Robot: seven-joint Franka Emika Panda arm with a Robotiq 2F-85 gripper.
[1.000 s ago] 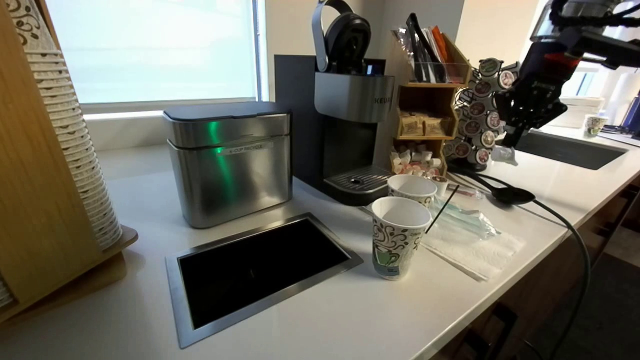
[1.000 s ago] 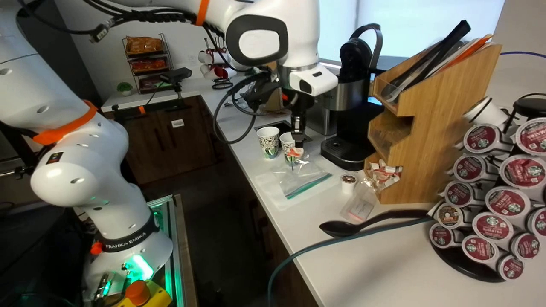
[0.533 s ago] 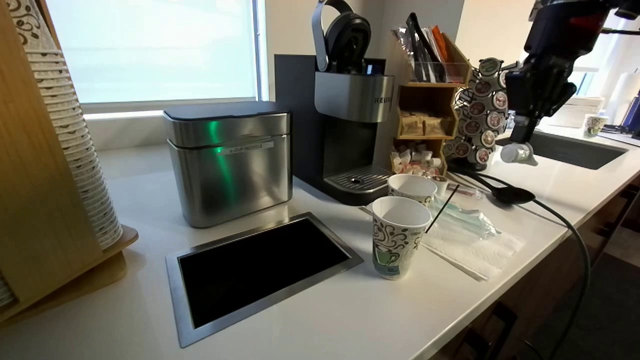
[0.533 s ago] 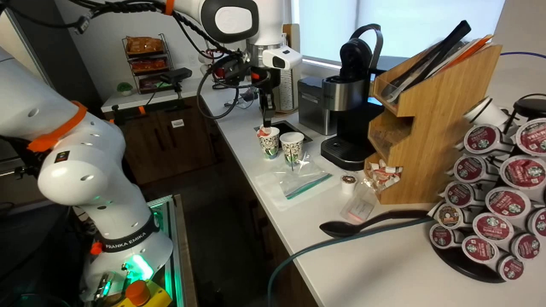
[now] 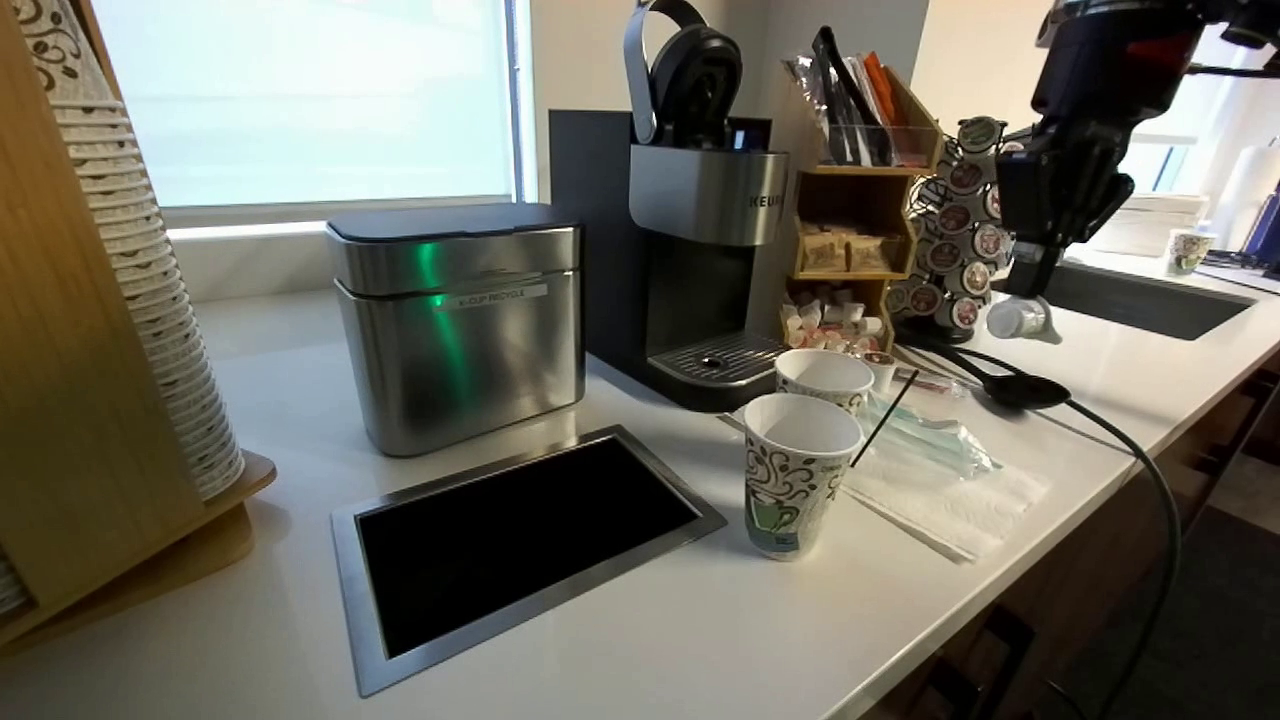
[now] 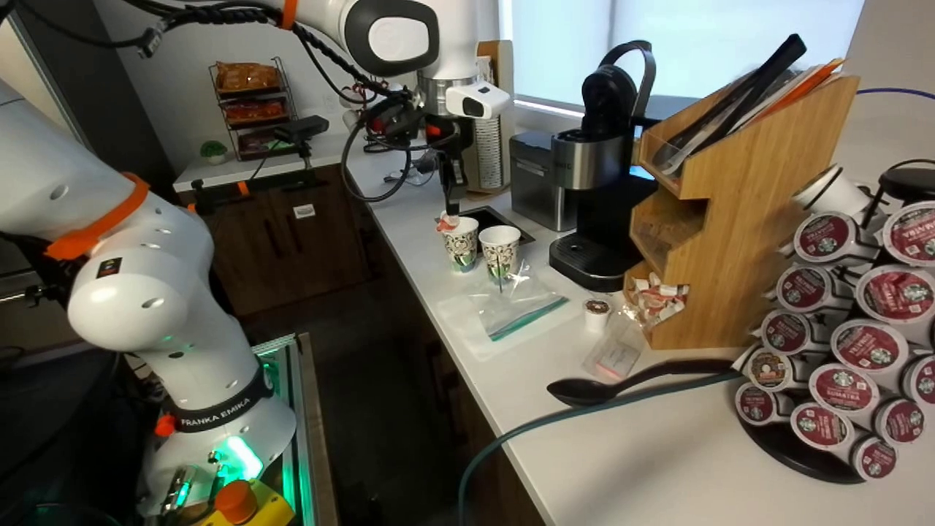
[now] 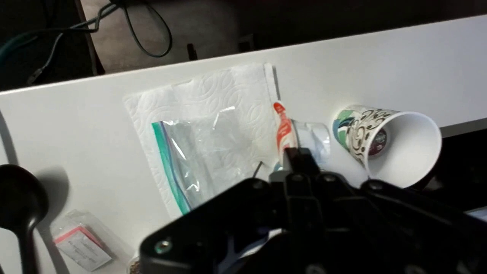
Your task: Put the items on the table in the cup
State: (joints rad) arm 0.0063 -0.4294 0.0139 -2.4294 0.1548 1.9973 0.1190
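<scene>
My gripper [image 5: 1032, 278] is shut on a white pod [image 5: 1015, 318] with a red and white lid, held above the counter. In an exterior view the pod [image 6: 447, 222] overlaps the rim of a patterned paper cup [image 6: 462, 247]. In the wrist view the held pod [image 7: 312, 139] is beside that cup [image 7: 355, 131], apart from its mouth. A dark red pod [image 7: 379, 142] lies inside this cup. A second paper cup [image 6: 499, 252] stands beside it, mostly hidden by my gripper [image 7: 298, 155] in the wrist view. Another pod [image 6: 597, 315] with a brown lid stands on the counter.
A clear bag [image 6: 515, 303] lies on a paper towel [image 7: 243, 82] by the cups, with a thin dark stirrer. A black spoon [image 6: 584, 391] and a cable cross the counter. A coffee maker [image 5: 705, 195], a wooden organizer [image 6: 760, 212] and a pod rack [image 6: 844, 387] stand behind.
In an exterior view, my gripper and the held pod moved left, from in front of the second cup to the rim of the other. In the last half second they shifted slightly.
</scene>
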